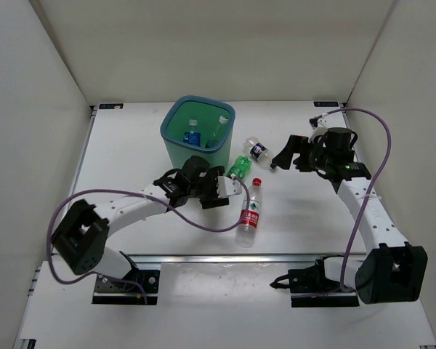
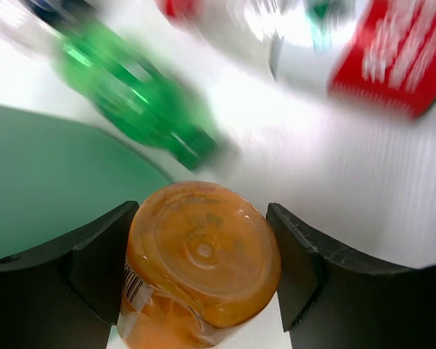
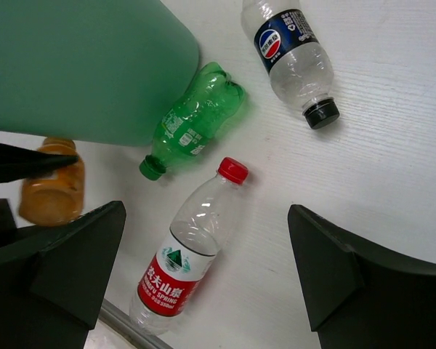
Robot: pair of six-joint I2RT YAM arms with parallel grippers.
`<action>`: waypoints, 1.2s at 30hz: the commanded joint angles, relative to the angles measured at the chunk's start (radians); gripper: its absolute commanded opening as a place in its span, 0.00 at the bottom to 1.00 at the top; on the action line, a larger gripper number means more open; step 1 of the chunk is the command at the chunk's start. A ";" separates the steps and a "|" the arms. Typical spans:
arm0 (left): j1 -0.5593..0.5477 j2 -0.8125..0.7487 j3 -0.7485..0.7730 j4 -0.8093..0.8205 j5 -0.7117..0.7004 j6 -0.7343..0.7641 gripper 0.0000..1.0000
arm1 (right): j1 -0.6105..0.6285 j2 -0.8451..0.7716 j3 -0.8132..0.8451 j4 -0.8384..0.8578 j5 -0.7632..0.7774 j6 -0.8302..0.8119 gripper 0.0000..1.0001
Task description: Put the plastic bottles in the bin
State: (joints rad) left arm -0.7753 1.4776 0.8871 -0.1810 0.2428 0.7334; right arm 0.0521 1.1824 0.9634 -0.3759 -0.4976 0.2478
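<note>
The left claw [image 2: 202, 209] is gripping the orange bottle [image 2: 200, 269]. Both pads are pressing against its sides, and the bottle's base is facing the wrist camera. The orange bottle is being held up just beside the near wall of the bin [image 1: 176, 151], which is standing at the far middle of the table [image 1: 123, 145]. Inside the bin a blue-labelled bottle [image 1: 194, 137] and a clear bottle [image 1: 221, 121] are lying. The green bottle [image 1: 240, 167] is lying just beside the bin's near right corner, its cap pointing near and left. The navy-labelled bottle [image 1: 261, 152] is lying to its right, apart from it. The red-labelled bottle [image 1: 251, 212] is lying nearer still, with its red cap pointing far. The right claw [image 1: 285, 155] is hanging released, holding nothing, just right of the navy-labelled bottle.
</note>
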 commanded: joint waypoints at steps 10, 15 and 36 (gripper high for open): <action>-0.019 -0.352 0.056 0.637 -0.210 -0.538 0.65 | 0.118 -0.109 -0.095 0.002 0.129 0.057 0.91; 0.063 -0.326 0.094 0.827 -0.457 -0.766 0.63 | 0.271 -0.051 -0.100 -0.061 0.300 0.070 0.90; 0.195 -0.023 0.366 0.594 -0.731 -0.962 0.99 | 0.508 0.204 -0.006 -0.090 0.617 0.143 0.98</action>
State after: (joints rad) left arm -0.5953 1.4967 1.1709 0.4942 -0.4500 -0.2119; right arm 0.5491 1.3670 0.9134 -0.4526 0.0204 0.3534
